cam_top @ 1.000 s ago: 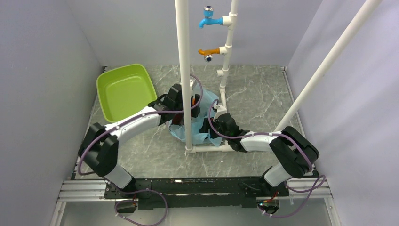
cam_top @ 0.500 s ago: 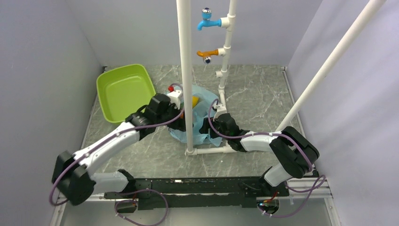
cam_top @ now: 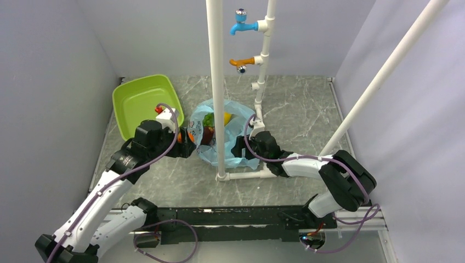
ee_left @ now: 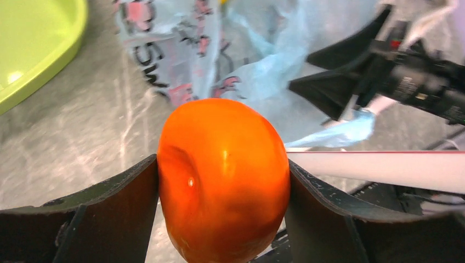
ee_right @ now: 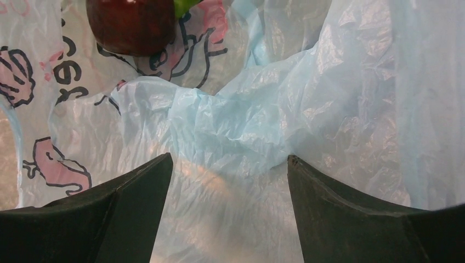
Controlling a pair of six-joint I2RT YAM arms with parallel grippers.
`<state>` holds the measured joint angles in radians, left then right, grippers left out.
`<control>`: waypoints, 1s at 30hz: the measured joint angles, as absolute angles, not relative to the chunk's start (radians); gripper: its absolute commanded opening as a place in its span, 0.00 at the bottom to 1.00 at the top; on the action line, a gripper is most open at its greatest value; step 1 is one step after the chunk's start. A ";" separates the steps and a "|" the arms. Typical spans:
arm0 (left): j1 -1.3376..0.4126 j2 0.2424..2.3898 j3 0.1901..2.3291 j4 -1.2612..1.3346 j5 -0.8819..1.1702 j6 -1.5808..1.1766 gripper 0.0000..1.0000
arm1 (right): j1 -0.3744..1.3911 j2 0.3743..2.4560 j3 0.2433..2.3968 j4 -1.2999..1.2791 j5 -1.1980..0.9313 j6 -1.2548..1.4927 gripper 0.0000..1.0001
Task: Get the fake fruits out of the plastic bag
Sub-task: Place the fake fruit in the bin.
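Observation:
My left gripper is shut on the round orange fake fruit. It holds the fruit outside the plastic bag, just left of it and above the table. The light-blue bag lies crumpled around the white post. Its mouth shows a green fruit, a yellow one and a dark red one. My right gripper is at the bag's right side. Its jaws are open, with the bag's film lying between and below them. The dark red fruit sits beyond, inside the bag.
A lime-green tray lies at the back left, close behind my left wrist. A white pipe frame stands mid-table: a vertical post, a base pipe, and a second post with blue and orange taps. A slanted pipe crosses the right side.
My left arm has pulled back out of the bag to the left with the orange fruit in its jaws. The bag's mouth now shows the fruits inside. The right arm has stayed put.

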<state>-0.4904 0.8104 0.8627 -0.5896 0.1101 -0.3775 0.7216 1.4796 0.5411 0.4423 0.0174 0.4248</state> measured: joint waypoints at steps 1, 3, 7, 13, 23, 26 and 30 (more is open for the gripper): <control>-0.479 0.809 0.863 -0.606 0.096 -0.377 0.24 | 0.722 1.476 0.541 0.442 0.017 0.423 0.81; -0.439 0.814 0.863 -0.640 0.069 -0.374 0.23 | 0.722 1.470 0.543 0.442 0.009 0.422 0.83; -0.296 0.865 0.873 -0.667 0.056 -0.350 0.26 | 0.722 1.468 0.574 0.407 -0.014 0.419 0.88; -0.009 1.036 0.923 -0.624 0.159 -0.317 0.29 | 0.722 1.375 0.657 0.289 -0.035 0.418 0.97; 0.207 1.396 1.018 -0.450 0.321 -0.337 0.35 | 0.722 1.282 0.736 0.200 -0.026 0.421 0.99; 0.220 1.497 1.074 -0.424 0.337 -0.336 0.37 | 0.721 1.261 0.730 0.175 -0.026 0.424 0.99; 0.220 1.631 1.179 -0.423 0.336 -0.322 0.45 | 0.719 1.161 0.667 0.214 -0.031 0.414 0.99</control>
